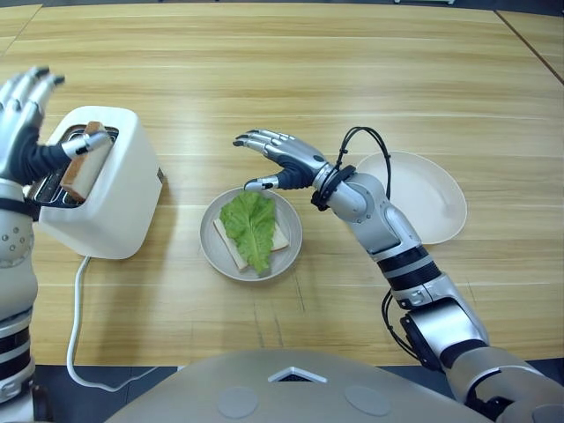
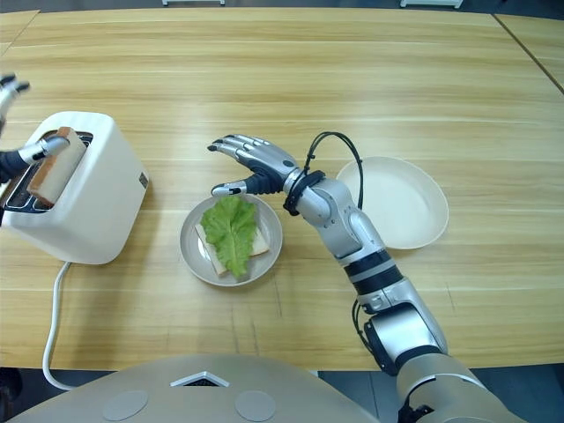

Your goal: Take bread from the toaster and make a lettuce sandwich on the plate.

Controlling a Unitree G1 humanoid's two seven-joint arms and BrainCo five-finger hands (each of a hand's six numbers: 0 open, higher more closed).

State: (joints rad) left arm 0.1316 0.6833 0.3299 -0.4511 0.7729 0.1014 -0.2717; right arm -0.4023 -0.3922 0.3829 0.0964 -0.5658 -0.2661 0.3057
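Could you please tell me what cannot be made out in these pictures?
1. Left robot hand: cut off by the left edge in the right eye view; whether it grips the slice is unclear.
2. Slice: its lower part is hidden inside the toaster, both views.
3. Bread on the plate: mostly covered by the lettuce, both views.

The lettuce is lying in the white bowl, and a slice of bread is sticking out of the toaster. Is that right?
Not quite. The left eye view shows the lettuce lying on a bottom slice on the grey plate, not in the white bowl beside it. A slice of bread does stick out of the toaster.
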